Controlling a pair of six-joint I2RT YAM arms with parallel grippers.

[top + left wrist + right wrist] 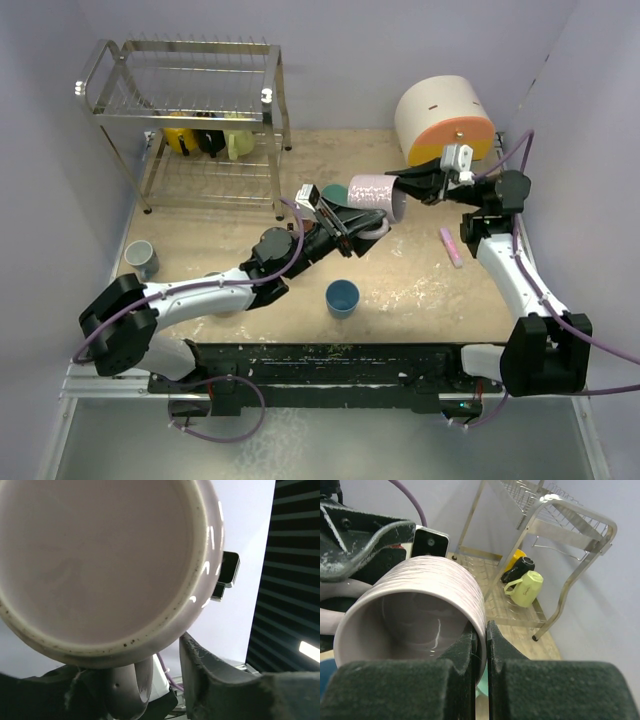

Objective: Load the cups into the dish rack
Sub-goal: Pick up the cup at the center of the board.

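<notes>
A lavender mug (372, 192) hangs on its side above the table's middle, between both grippers. My right gripper (403, 190) is shut on its rim, one finger inside and one outside, as the right wrist view shows (486, 630) with the mug (420, 590). My left gripper (352, 228) sits under the mug at its handle. In the left wrist view the mug's base (100, 565) fills the frame. The handle (131, 685) lies between my left gripper's (132, 672) spread jaws, with a gap to the right finger (210, 675). The dish rack (185, 110) stands at the back left.
Yellow (178, 135), black (208, 140) and pale green (240, 140) mugs sit on the rack's lower tier. A grey mug (140, 258) stands at the left, a blue one (342, 297) near the front, a teal one (333, 195) behind the held mug. Pink stick (451, 246) and drawer box (445, 120) are at the right.
</notes>
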